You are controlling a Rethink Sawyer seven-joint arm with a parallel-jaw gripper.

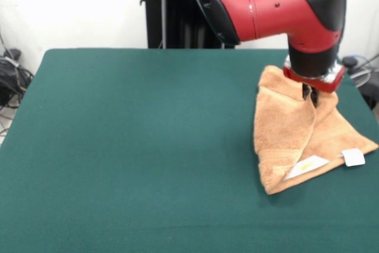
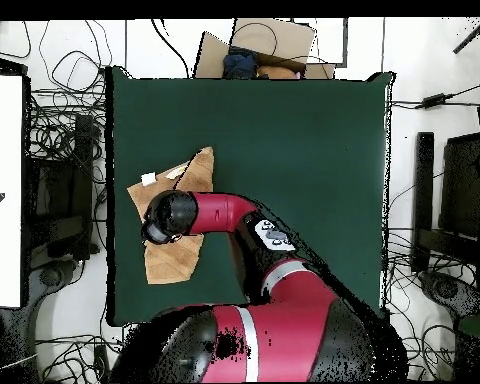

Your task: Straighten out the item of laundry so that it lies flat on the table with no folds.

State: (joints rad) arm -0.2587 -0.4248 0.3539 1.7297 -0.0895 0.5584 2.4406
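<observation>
The orange-tan towel (image 1: 284, 140) lies folded over on itself near the right edge of the dark green table (image 1: 148, 146). It has a small white tag (image 1: 353, 157) at its near corner and a second white label (image 1: 307, 166) beside it. My gripper (image 1: 310, 94) points down onto the towel's upper middle, and the cloth rises to it in a peak, so it looks shut on the towel. In the overhead view the wrist (image 2: 169, 217) covers the middle of the towel (image 2: 174, 262). The towel lies by the left edge of the table (image 2: 284, 130), and the tag (image 2: 149, 179) shows there.
The black pedestal (image 1: 166, 4) stands behind the table's far edge. Cables lie off the table at left (image 1: 12, 75) and right (image 1: 361, 69). A cardboard box (image 2: 269, 40) sits beyond the table's top edge in the overhead view, where the towel lies close to the left edge.
</observation>
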